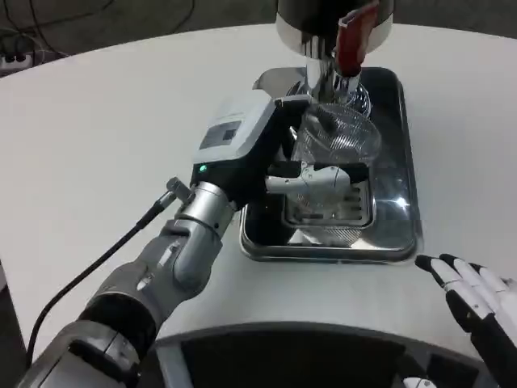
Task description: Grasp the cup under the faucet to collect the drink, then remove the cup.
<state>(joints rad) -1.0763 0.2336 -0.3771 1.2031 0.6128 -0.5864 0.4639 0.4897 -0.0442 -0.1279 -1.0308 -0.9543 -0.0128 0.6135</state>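
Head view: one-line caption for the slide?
Left hand holds a clear cup under the dispenser's faucet above a metal tray; right hand is held open above the table.

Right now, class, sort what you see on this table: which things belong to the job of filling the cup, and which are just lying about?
Belong to the job:
- clear cup, under the faucet
- faucet with red lever
- metal tray beneath them
- left hand, gripping the cup

Not part of the job:
- right hand, held above the table, holding nothing
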